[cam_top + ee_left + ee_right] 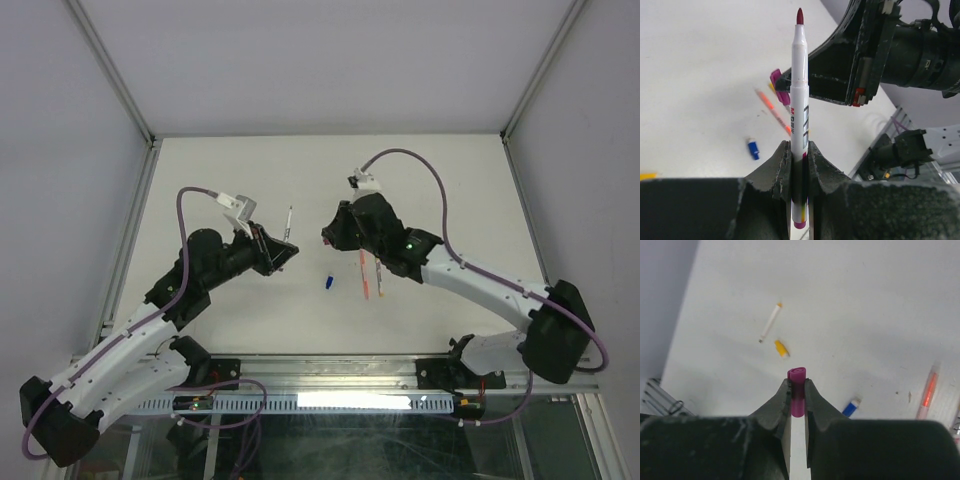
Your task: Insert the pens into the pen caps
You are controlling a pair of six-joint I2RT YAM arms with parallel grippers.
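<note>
The left pincer (799, 150) clamped a white pen (799, 75), left of a blue cap (328, 282) on the table (250, 170); the right pincer (797, 387), beyond that cap, gripped a purple cap (797, 374).

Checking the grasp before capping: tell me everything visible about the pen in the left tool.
The pen has a slim white barrel that looks like plastic. Its dark-red felt tip is bare, with no cap on. The barrel carries a printed label with black, yellow and purple blocks, and ends in a purple plug. The left tool is shut on the lower barrel. The tip points up, crosswise to the fingers, and the plug end points down. The pen is held above the table, and only the two fingers touch it.
</note>
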